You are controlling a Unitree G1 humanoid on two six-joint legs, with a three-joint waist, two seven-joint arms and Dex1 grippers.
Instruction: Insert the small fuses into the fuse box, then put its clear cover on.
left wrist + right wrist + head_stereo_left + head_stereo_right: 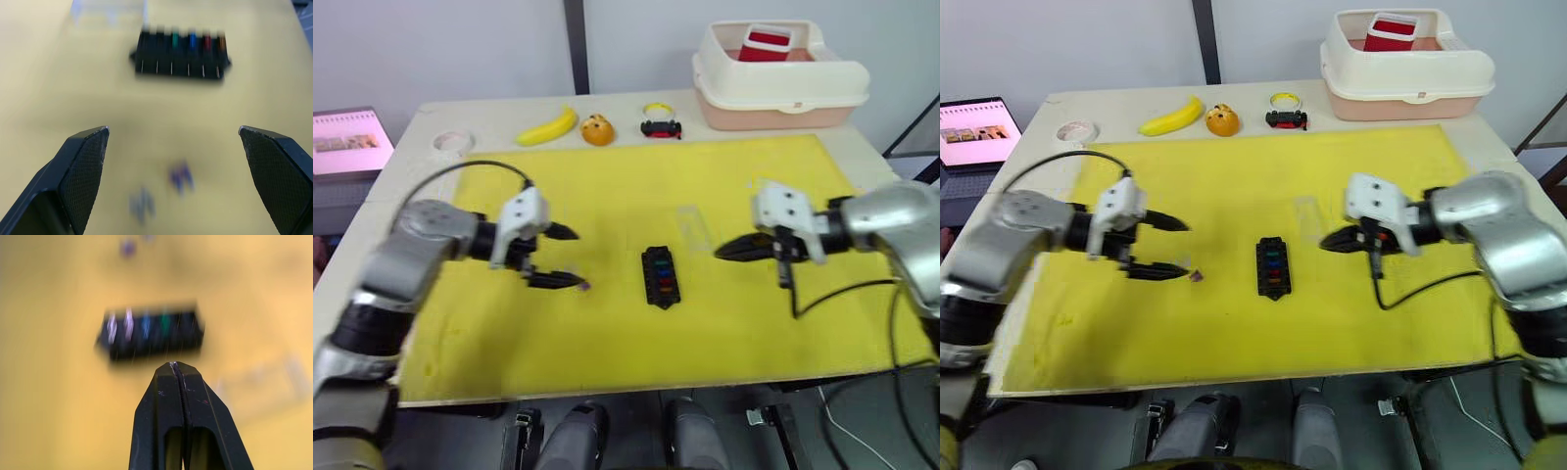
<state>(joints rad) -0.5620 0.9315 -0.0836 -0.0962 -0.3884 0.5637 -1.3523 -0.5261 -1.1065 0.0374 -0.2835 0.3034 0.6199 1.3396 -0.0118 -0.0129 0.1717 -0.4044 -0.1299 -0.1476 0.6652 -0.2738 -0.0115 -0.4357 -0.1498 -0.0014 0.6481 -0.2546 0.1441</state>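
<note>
We see the left gripper (566, 257) with its two black fingers spread wide apart, holding nothing, low over the yellow mat (607, 333). Just beyond its lower fingertip a purple fuse (1197, 276) lies on the mat. In the left wrist view this purple fuse (181, 177) lies between the two open fingers, and a grey fuse (142, 205) lies just beside it, closer to the wrist. Further ahead of these fingers stands the black fuse box (661, 276), flat on the mat. Four fuses sit already in its slots: green, blue, red and orange in one row, and two slots at one end look empty.

The right gripper (721, 252) has its fingers pressed together, with nothing between them. Its tip points toward the fuse box from the other side and stays apart from it. The fuse box is between the two grippers.

The clear cover (692, 225) lies flat on the mat, just beyond the tip of the right gripper, near the fuse box but not touching it. In the left wrist view, the clear cover (110, 10) is behind the box.
</note>
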